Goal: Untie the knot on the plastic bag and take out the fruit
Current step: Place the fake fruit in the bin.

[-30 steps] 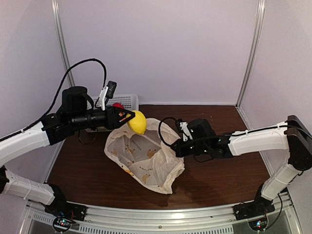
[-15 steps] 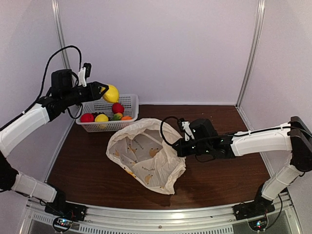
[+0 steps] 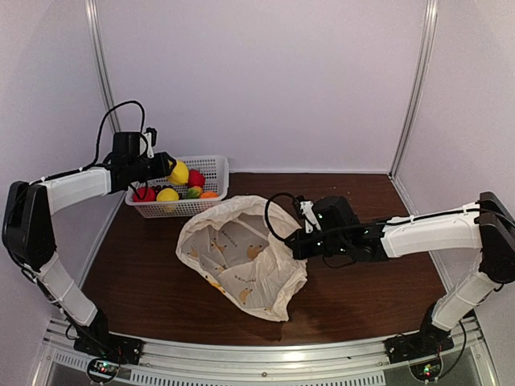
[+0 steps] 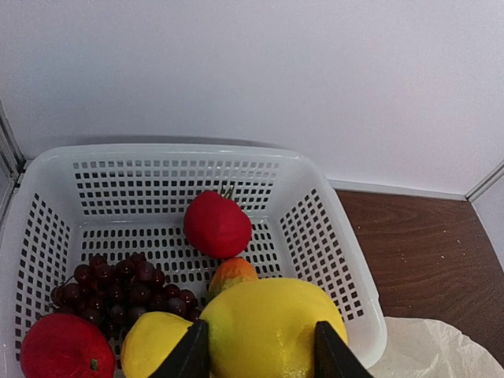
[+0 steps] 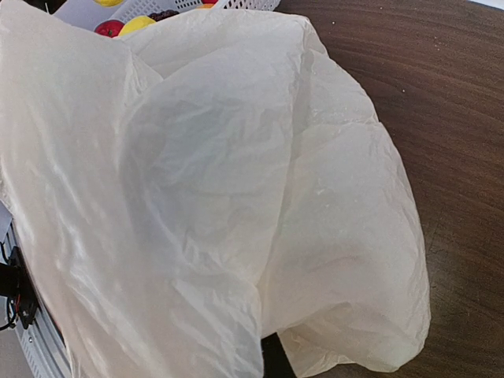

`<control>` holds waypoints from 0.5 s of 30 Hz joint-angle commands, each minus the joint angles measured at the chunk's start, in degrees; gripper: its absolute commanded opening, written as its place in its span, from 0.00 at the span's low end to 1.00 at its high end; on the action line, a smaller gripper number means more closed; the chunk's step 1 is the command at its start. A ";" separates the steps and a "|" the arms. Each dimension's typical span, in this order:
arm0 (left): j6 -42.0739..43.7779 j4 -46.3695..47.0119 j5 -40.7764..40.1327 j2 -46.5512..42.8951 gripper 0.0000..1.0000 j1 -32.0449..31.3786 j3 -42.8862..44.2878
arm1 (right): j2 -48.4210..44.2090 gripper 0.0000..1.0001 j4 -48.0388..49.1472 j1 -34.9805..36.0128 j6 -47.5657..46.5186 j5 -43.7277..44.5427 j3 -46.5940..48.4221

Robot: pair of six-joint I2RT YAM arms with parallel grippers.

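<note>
The left gripper (image 4: 261,358) grasps a yellow fruit (image 4: 272,323) between both fingers, above the near part of the white basket (image 4: 189,151), which stands at 10 o'clock from the plastic bag (image 3: 241,257). The fruit looks smooth, firm and rounded, so it is judged liable to roll or slip; the hold across its widest part is the sound one. Below it lie a red fruit (image 4: 217,224), dark grapes (image 4: 126,287) and other pieces, leaving bare floor mainly toward the basket's 12 o'clock wall. The right gripper (image 3: 295,241) is clenched on the bag's rim at the bag's 3 o'clock side. The film is thin, limp and crinkly; it is judged light, easily torn, and best taken by a bunched edge. No knot is visible; the mouth lies open. The table (image 3: 362,297) offers free room from 3 to 6 o'clock; the side posts close off both flanks.
</note>
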 commanded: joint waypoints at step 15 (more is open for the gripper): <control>3.36 2.86 0.52 14.37 0.44 0.21 9.29 | -1.48 0.00 -1.00 -0.28 -0.39 1.35 0.02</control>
